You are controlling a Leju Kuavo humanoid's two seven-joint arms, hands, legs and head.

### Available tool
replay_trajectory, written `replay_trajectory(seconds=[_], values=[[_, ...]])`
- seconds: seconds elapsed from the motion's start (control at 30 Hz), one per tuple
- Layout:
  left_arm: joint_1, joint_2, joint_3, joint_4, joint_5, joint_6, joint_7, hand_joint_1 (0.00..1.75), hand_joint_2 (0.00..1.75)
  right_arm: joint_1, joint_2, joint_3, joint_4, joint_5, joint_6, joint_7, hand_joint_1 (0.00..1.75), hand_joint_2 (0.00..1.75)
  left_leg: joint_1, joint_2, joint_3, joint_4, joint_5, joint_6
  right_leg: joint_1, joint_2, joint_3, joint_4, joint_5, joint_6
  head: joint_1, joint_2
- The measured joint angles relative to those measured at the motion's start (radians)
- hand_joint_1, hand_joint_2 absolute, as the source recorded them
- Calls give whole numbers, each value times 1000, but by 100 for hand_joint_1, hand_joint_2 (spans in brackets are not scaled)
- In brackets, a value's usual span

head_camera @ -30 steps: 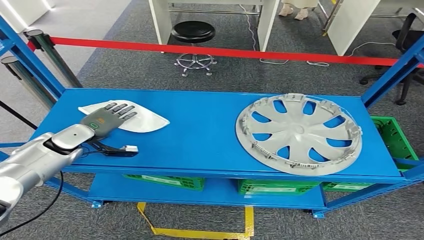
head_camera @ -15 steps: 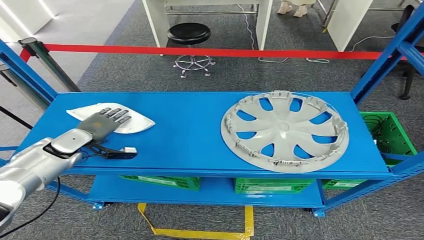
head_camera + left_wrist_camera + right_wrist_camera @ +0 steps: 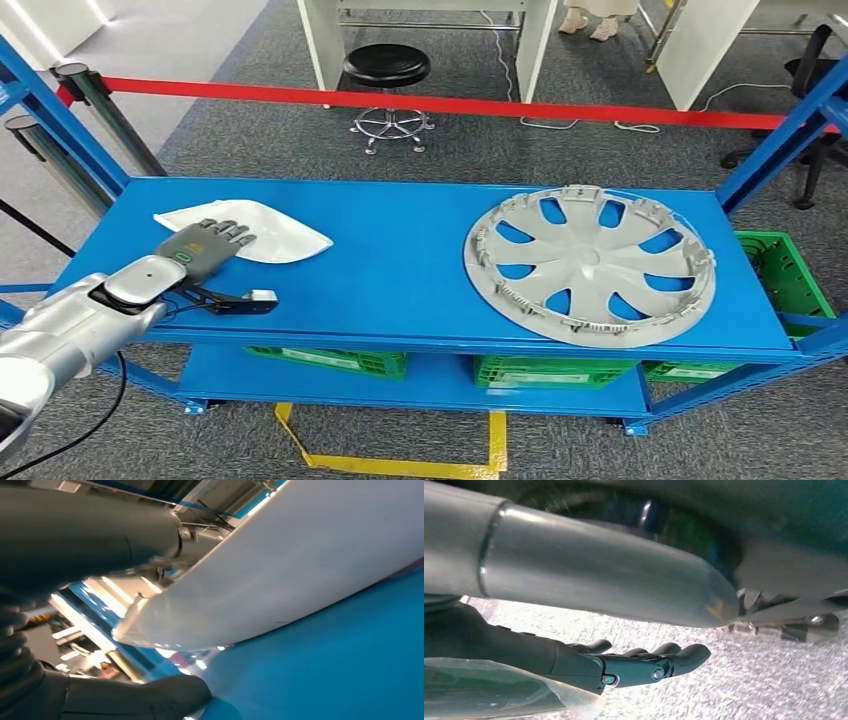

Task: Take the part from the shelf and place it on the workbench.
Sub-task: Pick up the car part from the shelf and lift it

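A white, flat, leaf-shaped part (image 3: 275, 235) lies on the left end of the blue shelf (image 3: 400, 270). My left hand (image 3: 200, 250) lies over its near end, fingers bent down onto its top. In the left wrist view the part (image 3: 280, 570) runs between the dark fingers above it and the thumb (image 3: 145, 700), which lies on the blue surface with a gap to the part's edge. My right hand (image 3: 644, 662) hangs over the grey carpet with its fingers stretched out and nothing in them.
A large grey wheel cover (image 3: 590, 265) lies on the right half of the shelf. A small camera with a cable (image 3: 245, 300) sits on a black bracket fixed to my left wrist. Green crates (image 3: 785, 275) stand below and to the right. A red barrier tape (image 3: 450, 104) and a black stool (image 3: 386, 66) stand beyond the shelf.
The head view has swung slightly, shifting the whole picture. My left hand's fingers have bent down over the white part's near end; the part and the wheel cover lie as before.
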Motion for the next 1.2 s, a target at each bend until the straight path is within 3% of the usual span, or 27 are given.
replay_trajectory(seconds=[0.03, 0.07, 0.1, 0.17, 0.23, 0.33, 0.4, 0.47, 0.5, 0.53, 0.57, 0.63, 0.7, 0.73, 0.87, 0.93, 1.0, 1.03, 1.07, 1.1, 1.13, 1.2], values=[[3, -1, 1, 2, -3, 2, 3, 175, 175, 1, 0, 0, 0, 0, -1, 0, 0, 0, 1, 0, 0, 1, 0, 0, -1, 0, -4, 9, 7, 3, 0, 0], [4, -2, 2, 4, -7, 5, 7, 175, 175, 2, 0, 0, 0, 1, -1, -1, 0, 0, 2, 0, 0, 2, -1, -1, -3, -1, 13, -23, 33, 5, 0, 0], [5, -3, 4, 5, -11, 8, 12, 175, 175, 2, -1, 0, 0, 1, -1, -2, 0, 0, 4, -1, 0, 4, -2, -4, -5, -2, 46, -89, 69, 7, 0, 0], [5, -3, 8, 6, -18, 16, 22, 175, 175, 1, -1, 0, 0, 2, -2, -4, 0, 0, 3, -2, -2, 12, -7, -15, -6, -3, 114, -218, 114, 5, 0, 0], [5, -2, 11, 8, -26, 29, 37, 175, 175, 0, -2, 0, 0, 3, -3, -4, 0, 0, 0, -3, -7, 18, -8, -27, -4, -2, 139, -264, 117, -5, -1, 0], [6, -3, 14, 10, -49, 59, 85, 175, 175, 1, -2, 0, 0, 4, -8, -4, 0, 0, 3, -3, -10, 27, -17, -39, -4, -2, 141, -266, 120, -27, -2, 0], [8, -4, 20, 17, -68, 81, 127, 175, 175, 0, -2, -1, 0, 5, -14, -4, 0, 0, 5, -3, -38, 97, -62, -47, -6, -2, 142, -268, 121, -39, -4, 0], [16, -4, 29, 26, -82, 99, 153, 175, 175, 1, -2, -1, 0, 5, -18, -5, 0, 0, 5, -3, -99, 234, -124, -52, -5, -1, 142, -268, 120, -44, -6, 0], [21, -4, 33, 30, -85, 106, 158, 175, 175, 1, -2, -1, 0, 5, -19, -5, 0, 0, 5, -3, -125, 291, -144, -53, -4, -1, 142, -268, 120, -45, -6, 0], [25, -4, 38, 33, -87, 113, 160, 175, 175, 2, -2, -1, 0, 6, -20, -6, 0, 0, 5, -3, -140, 318, -145, -52, -3, -1, 143, -268, 119, -46, -6, 0], [28, -4, 43, 35, -90, 121, 160, 175, 175, 2, -2, -1, 0, 6, -21, -7, 0, 0, 5, -3, -137, 307, -128, -50, -2, -1, 145, -268, 118, -46, -6, 0], [31, -4, 58, 37, -101, 151, 163, 175, 175, 2, -2, -1, 0, 8, -22, -9, 0, 0, 5, -3, -85, 185, -52, -41, -1, 0, 150, -268, 115, -45, -6, 0], [37, -4, 78, 38, -111, 217, 165, 175, 175, 0, -2, -1, 0, 13, -24, -14, 0, 0, 0, -3, -32, 64, -6, -34, 1, 0, 149, -267, 113, -39, -6, 0], [43, -5, 89, 38, -111, 265, 165, 175, 175, -1, -2, -1, 0, 16, -26, -16, 0, 0, -2, -3, -22, 37, -3, -32, 2, 1, 147, -266, 113, -34, -5, 0], [113, -11, 164, -19, -100, 437, 144, 175, 175, -3, -4, -1, 0, 25, -38, -26, 0, 0, -3, -1, -17, 20, -5, -17, 0, 2, 135, -257, 100, -11, -4, 0], [182, -23, 245, -135, -85, 461, 98, 175, 175, -3, -6, -1, 0, 27, -49, -30, 0, 0, 0, 3, -14, 14, -3, -6, -2, 2, 91, -173, 50, -2, -2, 0], [260, -69, 372, -289, -49, 466, -28, 175, 175, -3, -9, -2, 0, 30, -62, -25, 0, 0, -2, 4, -15, 15, -6, 2, -2, 1, 24, -37, -7, 3, -2, 0], [296, -104, 448, -366, -25, 468, -124, 175, 175, -2, -11, -2, 0, 32, -67, -21, 0, 0, -4, 3, -14, 16, -8, 5, -2, 1, 2, 6, -16, 5, -2, 0], [327, -146, 528, -439, 0, 470, -229, 175, 175, -2, -13, -3, 0, 34, -72, -18, 0, 0, -5, 2, -13, 17, -10, 6, -1, 1, -3, 14, -7, 5, -1, 0], [351, -187, 605, -505, 24, 472, -322, 175, 175, -2, -14, -3, 0, 35, -76, -16, 0, 0, -6, 1, -11, 18, -11, 6, 0, 1, 11, -20, 23, 3, -1, 0], [369, -224, 674, -562, 48, 474, -396, 175, 175, -4, -15, -3, 0, 36, -78, -15, 0, 0, -8, 1, -7, 19, -14, 5, 1, 1, 43, -89, 64, -1, -1, 0], [393, -296, 793, -655, 123, 476, -501, 175, 175, -5, -16, -3, 0, 36, -83, -14, 0, 0, -12, 5, -3, 21, -20, -1, 3, 1, 112, -222, 116, -11, -2, 0]])
